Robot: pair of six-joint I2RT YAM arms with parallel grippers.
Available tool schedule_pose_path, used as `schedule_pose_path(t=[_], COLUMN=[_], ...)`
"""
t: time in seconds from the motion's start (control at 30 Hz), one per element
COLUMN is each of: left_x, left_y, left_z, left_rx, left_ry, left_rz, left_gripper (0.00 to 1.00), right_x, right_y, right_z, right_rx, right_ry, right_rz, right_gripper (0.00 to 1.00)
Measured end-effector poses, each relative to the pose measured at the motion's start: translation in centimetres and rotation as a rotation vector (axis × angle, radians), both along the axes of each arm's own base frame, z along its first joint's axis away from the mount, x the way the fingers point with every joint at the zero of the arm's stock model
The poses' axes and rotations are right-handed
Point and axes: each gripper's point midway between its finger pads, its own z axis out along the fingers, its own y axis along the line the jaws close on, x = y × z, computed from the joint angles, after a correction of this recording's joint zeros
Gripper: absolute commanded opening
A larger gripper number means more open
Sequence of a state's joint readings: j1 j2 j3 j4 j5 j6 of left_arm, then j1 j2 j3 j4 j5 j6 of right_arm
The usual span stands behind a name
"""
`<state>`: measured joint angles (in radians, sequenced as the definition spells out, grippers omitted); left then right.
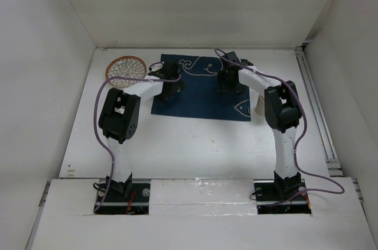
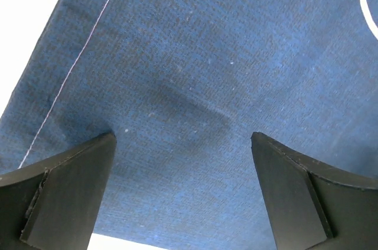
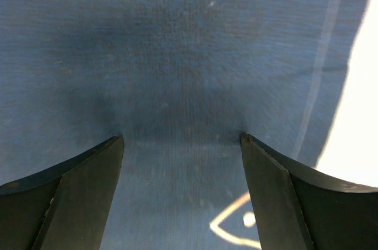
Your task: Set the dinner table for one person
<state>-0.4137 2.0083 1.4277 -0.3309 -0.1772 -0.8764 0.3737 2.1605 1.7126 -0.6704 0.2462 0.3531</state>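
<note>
The dinner table [image 1: 195,143] is the wide white surface. A dark blue cloth mat [image 1: 201,93] with white whale and fish drawings lies flat on it at the centre back. My left gripper [image 1: 170,88] is open and empty, with its tips down on the mat's left part. In the left wrist view the gripper [image 2: 183,138] frames bare blue cloth [image 2: 195,55]. My right gripper [image 1: 227,83] is open and empty, low over the mat's right part. In the right wrist view the gripper [image 3: 181,138] frames cloth [image 3: 177,37], with the tips at or just above it.
A round plate [image 1: 126,68] with a brown rim and a white pattern sits on the table left of the mat. A small pale cup-like thing [image 1: 260,107] stands at the mat's right edge, partly hidden by my right arm. White walls enclose the table.
</note>
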Motion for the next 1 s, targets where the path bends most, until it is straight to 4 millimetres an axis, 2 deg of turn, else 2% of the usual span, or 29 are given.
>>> schedule_pose_path(t=[0.07, 0.33, 0.47, 1.0], left_x=[0.0, 0.1, 0.2, 1.1], left_y=[0.2, 0.4, 0.4, 1.0], left_z=[-0.1, -0.1, -0.1, -0.2], left_rx=[0.002, 0.009, 0.013, 0.034], left_ry=[0.0, -0.01, 0.0, 0.032], left_rz=[0.019, 0.055, 0.062, 0.051], left_gripper=[1.0, 1.0, 1.0, 1.0], right_x=[0.3, 3.3, 4.0, 4.4], right_y=[0.3, 0.5, 0.7, 0.9], right_z=[-1.2, -1.0, -1.0, -1.0], right_rx=[0.024, 0.049, 0.042, 0.049], right_ry=[0.031, 0.027, 0.032, 0.014], right_rz=[0.012, 0.04, 0.052, 0.061], right_gripper=[0.84, 0.84, 0.84, 0.84])
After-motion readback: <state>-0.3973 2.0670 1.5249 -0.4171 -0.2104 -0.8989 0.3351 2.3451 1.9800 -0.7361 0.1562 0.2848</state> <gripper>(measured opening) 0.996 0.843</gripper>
